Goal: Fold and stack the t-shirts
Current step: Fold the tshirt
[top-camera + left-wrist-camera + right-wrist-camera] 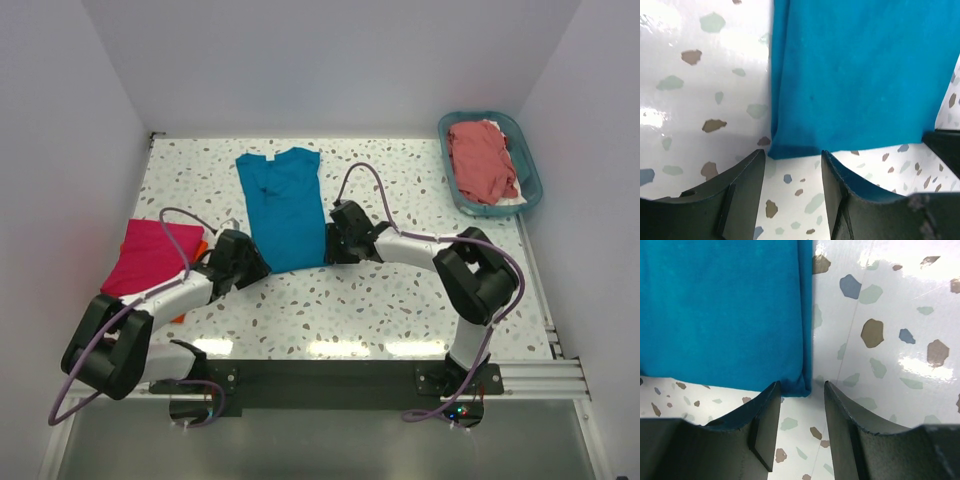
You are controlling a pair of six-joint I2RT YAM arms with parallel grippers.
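A teal blue t-shirt lies flat at the centre of the speckled desk, folded into a long strip with its collar toward 12 o'clock and its hem toward 6 o'clock. Both arms reach in from the near edge to that hem. The left pincer sits at the strip's 7 o'clock corner with its jaws parted. The fabric corner lies just ahead of the gap, and nothing is between the fingers. The right pincer sits at the 5 o'clock corner, also parted and holding nothing, with the folded edge of the hem right at its fingertips.

At 9 o'clock on the desk, a hot pink t-shirt rests on an orange t-shirt, of which only a sliver shows, just beside the left arm. At 2 o'clock, well apart from the arms, a teal plastic basket holds a crumpled salmon-red t-shirt over a bit of white fabric.
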